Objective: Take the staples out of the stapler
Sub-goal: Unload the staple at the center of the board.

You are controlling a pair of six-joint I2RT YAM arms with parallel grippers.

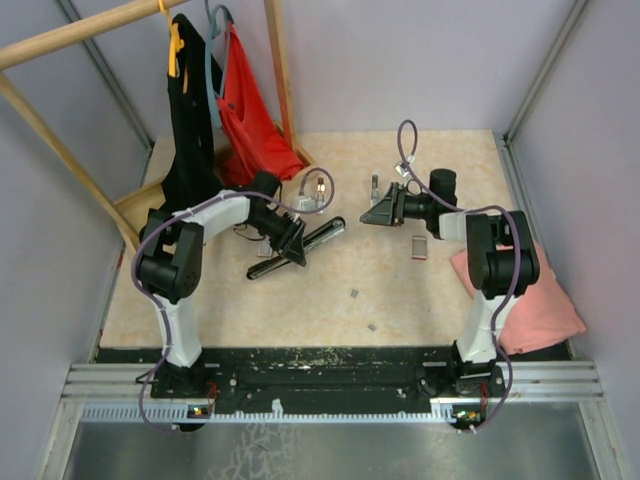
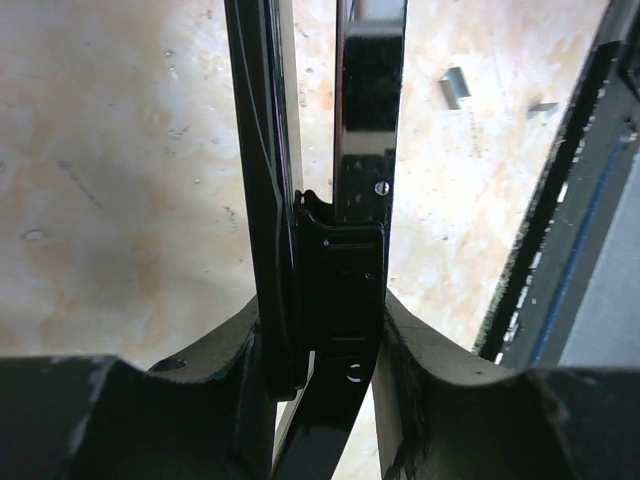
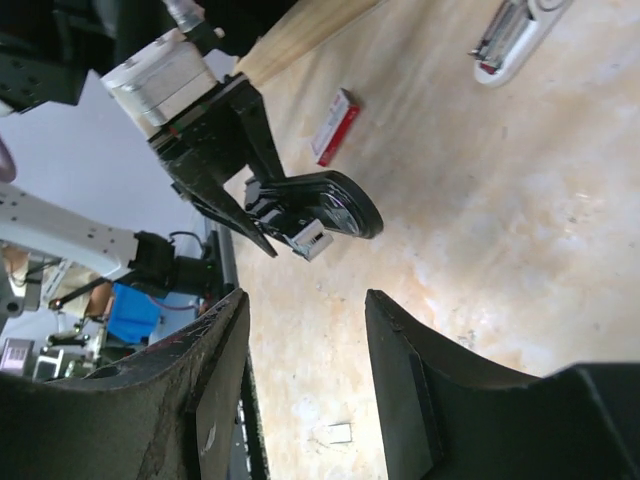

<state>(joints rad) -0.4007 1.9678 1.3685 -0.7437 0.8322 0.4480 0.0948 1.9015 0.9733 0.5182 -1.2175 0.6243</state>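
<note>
While the job looked partly done, it was not finished. The left claw (image 1: 287,243) was pinching the black stapler (image 1: 325,236) near its hinge end. It held the stapler at the middle of the surface (image 1: 400,290), with the long arms pointing toward two o'clock in the overhead view. Whether the stapler rested on the surface or hung just above it could not be told.

Two tiny silvery strips that looked like staples (image 1: 354,293) lay loose at about five o'clock from the stapler, apart from each other. I judged some unloading done. No view looked into the stapler's channel, so whether more were left inside could not be told.

The right claw (image 1: 372,215) sat at about three o'clock from the stapler, near its tip, spread wide and holding nothing.

The left wrist view alone showed the grip up close. The pads were squeezing both sides of the stapler, and its two arms stood parted by a narrow gap.

The right wrist view alone showed the stapler's rounded end sticking out of the left claw, and a white tool (image 3: 510,35) lying at one o'clock.

Only the overhead view showed the whole layout. It included a small red-and-white box (image 1: 419,247) at four o'clock from the right claw.
</note>
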